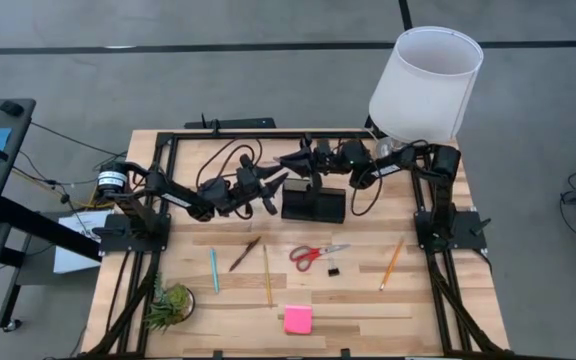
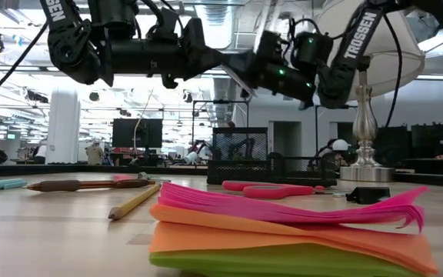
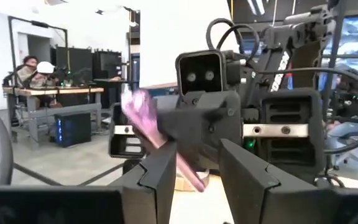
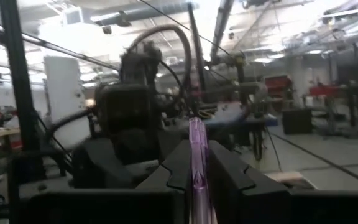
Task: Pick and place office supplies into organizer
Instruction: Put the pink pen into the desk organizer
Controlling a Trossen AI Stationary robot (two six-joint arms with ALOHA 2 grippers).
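Observation:
Both grippers hang in the air above the black organizer (image 1: 313, 204) at the table's far side and face each other. My right gripper (image 4: 197, 149) is shut on a clear pink-purple pen (image 4: 196, 140). My left gripper (image 3: 197, 155) stands open just in front of it. In the left wrist view the pen (image 3: 146, 118) slants past the gap between the left fingers, and I see no touch. On the table lie red-handled scissors (image 1: 318, 253), a binder clip (image 1: 334, 270), a teal pen (image 1: 214, 270), a dark pen (image 1: 245, 254), a yellow pencil (image 1: 267, 275), an orange pencil (image 1: 392, 263) and a pink sticky-note pad (image 1: 298, 319). My right gripper pinches the pink-purple pen's shaft (image 4: 196, 163) between its two fingers. The pen is lifted clear above the organizer and tilted, with its free end (image 3: 132, 102) sticking out past the fingers (image 4: 229, 171). Which part along the shaft they grip is hidden by the fingers.
A white-shaded lamp (image 1: 426, 85) stands at the far right corner, close behind the right arm. A small green plant (image 1: 168, 305) sits at the near left. Black frame rails (image 1: 133, 290) run along the table's left and right sides. Bare wood lies between the loose items.

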